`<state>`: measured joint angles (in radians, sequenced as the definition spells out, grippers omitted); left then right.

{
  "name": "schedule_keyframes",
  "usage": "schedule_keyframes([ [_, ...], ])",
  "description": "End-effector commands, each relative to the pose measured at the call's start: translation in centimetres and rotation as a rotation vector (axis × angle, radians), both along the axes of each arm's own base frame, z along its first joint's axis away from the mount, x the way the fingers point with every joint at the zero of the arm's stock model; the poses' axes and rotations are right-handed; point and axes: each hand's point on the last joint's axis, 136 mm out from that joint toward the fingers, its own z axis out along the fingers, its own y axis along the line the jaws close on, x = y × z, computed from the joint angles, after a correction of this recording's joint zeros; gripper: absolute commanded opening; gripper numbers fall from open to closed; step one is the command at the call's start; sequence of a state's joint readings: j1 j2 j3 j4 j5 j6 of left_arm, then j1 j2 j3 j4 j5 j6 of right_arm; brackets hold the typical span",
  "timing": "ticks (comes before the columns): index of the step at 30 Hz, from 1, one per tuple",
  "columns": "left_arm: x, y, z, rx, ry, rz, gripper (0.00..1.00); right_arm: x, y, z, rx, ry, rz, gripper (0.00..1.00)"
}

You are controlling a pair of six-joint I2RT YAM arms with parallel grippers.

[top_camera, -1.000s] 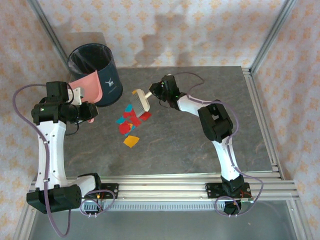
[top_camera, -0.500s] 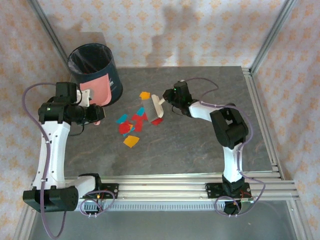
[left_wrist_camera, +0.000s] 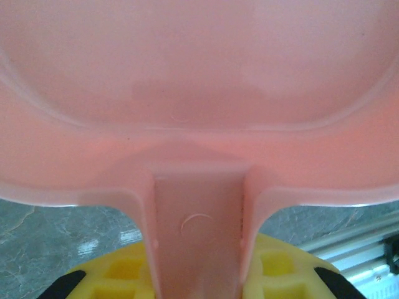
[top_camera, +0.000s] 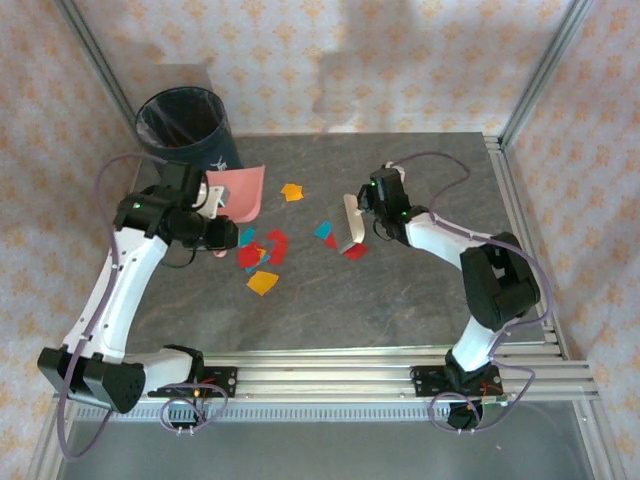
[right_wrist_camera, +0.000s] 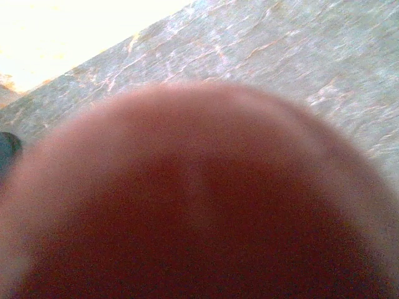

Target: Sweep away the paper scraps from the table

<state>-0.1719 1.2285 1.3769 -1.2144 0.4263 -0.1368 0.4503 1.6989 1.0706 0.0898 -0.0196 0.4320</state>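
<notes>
A: Where are the paper scraps [top_camera: 262,251] sitting right now?

B: They are all lying on the table [top_camera: 400,300], as far as I can see. The main red and teal cluster is sitting left of centre, with an orange-yellow piece [top_camera: 263,283] just in front of it. An orange scrap [top_camera: 292,191] is lying apart toward the far side. A teal one [top_camera: 324,231] and a red one [top_camera: 355,252] are straying close to the brush [top_camera: 349,222].

A: And what are the arms doing?

B: The left gripper [top_camera: 213,203] is clamping the handle [left_wrist_camera: 198,224] of the pink dustpan [top_camera: 240,190], with the yellow fingers [left_wrist_camera: 124,274] pressing on either side of it. The pan is tilting beside the cluster, on its far-left side. I cannot tell whether its lip is touching the table. The right gripper [top_camera: 368,208] is closing tight on the brush, to the right of the scraps. The right wrist picture is showing a reddish blur with the grey table top and bright wall behind it.

A: So how far along is the job?

B: I am judging it early. No scrap is showing on the pink face of the pan. The dark bin [top_camera: 190,125] is standing at the far left corner, and its contents are too dark to read. Gathering the strays, sweeping everything into the pan and tipping it out all look left to do.
</notes>
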Motion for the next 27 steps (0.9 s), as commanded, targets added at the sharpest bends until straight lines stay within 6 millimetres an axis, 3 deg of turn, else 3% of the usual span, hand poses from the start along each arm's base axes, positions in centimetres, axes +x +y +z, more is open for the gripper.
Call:
schedule_keyframes([
  [1,0.5,-0.6,-0.9,0.077,0.003,-0.030,0.00,-1.5,-3.4,-0.1,-0.183,0.025,-0.047,0.00],
  [4,0.3,-1.7,-2.0,0.132,0.033,-0.090,0.00,-2.2,-4.1,0.8,-0.210,0.018,-0.045,0.00],
  [7,0.1,-2.7,-3.2,0.190,0.070,-0.149,0.00,-2.6,-3.2,2.3,-0.165,-0.017,0.008,0.00],
  [12,-0.1,-3.8,-5.2,0.273,0.124,-0.219,0.00,-2.9,-1.7,6.2,-0.045,-0.095,0.062,0.00],
  [15,-0.5,-4.8,-6.3,0.311,0.158,-0.277,0.00,-3.2,-1.9,8.3,-0.028,-0.128,0.061,0.00],
  [18,-1.1,-5.7,-7.6,0.351,0.199,-0.332,0.00,-3.8,-3.2,9.3,-0.079,-0.149,0.028,0.00],
  [27,-2.5,-8.0,-11.1,0.399,0.331,-0.477,0.00,-5.9,-9.9,9.3,-0.452,-0.128,-0.125,0.00],
])
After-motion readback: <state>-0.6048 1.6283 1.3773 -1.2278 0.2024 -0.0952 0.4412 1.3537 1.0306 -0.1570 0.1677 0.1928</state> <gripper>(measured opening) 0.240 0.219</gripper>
